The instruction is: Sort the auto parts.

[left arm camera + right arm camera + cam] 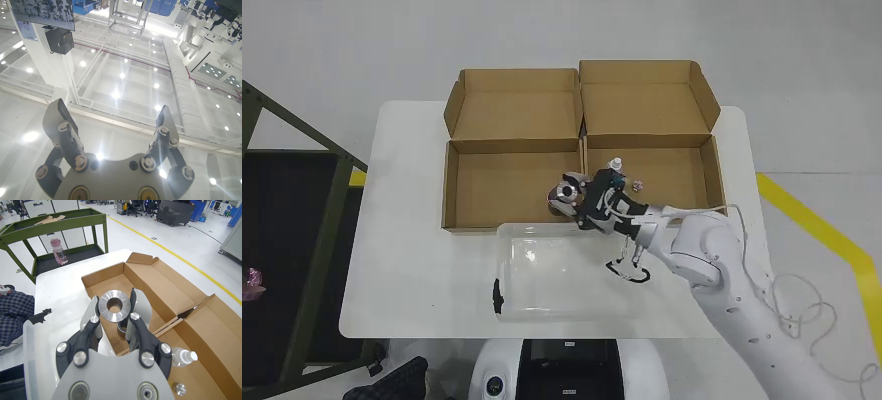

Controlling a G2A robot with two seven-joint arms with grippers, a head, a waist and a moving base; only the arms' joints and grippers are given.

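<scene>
ring [115, 316] is clamped in the right gripper [114, 297], right over a corner of the left box [105, 285], so i'd guess straight down. left gripper [112, 105] is wide open, empty.

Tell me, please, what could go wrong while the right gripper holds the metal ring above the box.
1. The right gripper pinches the ring only at its smooth rim, so it may slip out.
2. The ring hangs close to a wall of the box, so a drop there may hit the rim.
</scene>
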